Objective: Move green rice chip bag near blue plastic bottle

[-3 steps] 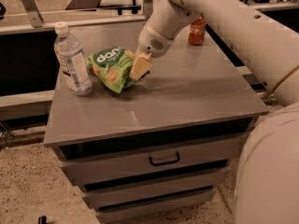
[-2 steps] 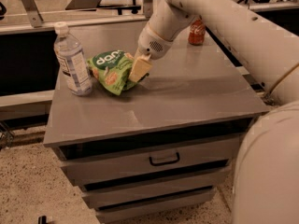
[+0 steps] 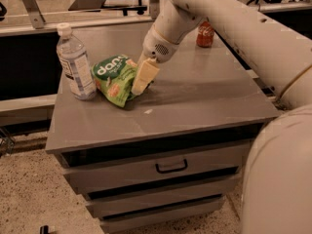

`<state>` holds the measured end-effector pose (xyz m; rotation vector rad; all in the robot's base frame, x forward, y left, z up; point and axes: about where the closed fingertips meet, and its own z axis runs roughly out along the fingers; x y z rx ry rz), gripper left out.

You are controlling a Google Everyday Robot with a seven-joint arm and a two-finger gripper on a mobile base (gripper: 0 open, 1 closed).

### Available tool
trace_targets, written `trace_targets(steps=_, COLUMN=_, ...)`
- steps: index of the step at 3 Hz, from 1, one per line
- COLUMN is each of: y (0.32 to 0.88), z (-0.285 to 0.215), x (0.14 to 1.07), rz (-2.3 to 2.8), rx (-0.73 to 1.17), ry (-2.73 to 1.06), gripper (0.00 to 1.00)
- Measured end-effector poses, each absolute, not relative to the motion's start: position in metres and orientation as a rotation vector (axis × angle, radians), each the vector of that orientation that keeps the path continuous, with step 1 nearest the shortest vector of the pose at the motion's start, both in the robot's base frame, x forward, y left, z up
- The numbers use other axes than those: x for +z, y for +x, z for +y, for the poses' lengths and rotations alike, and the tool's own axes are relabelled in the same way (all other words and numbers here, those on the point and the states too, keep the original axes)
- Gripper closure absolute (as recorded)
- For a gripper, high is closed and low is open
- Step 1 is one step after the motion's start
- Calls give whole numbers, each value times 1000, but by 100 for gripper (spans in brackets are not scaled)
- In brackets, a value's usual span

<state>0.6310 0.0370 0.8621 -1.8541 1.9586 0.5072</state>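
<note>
The green rice chip bag lies on the grey cabinet top, left of the middle, its "dang" patch facing up. The blue plastic bottle, clear with a white cap and a pale label, stands upright just left of the bag, almost touching it. My gripper comes down from the pale arm and sits at the bag's right edge, low over the table top. The part of the bag behind the gripper is hidden.
A red soda can stands at the back right of the cabinet top. Drawers with a dark handle sit below the front edge. A metal rail and frame run behind the cabinet. The arm's pale base fills the lower right.
</note>
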Motion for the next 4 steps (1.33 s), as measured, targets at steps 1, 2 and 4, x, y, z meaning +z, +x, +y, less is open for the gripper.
trace_targets(steps=1, y=631, z=38, x=861, rz=1958, rx=509, ry=-1856, gripper=0)
trace_targets(steps=2, y=620, z=13, x=877, rz=1961, rx=419, ry=-1825, gripper=0)
trace_targets(steps=4, y=582, z=-32, x=918, rz=1930, rx=228, ry=-1765, gripper=0)
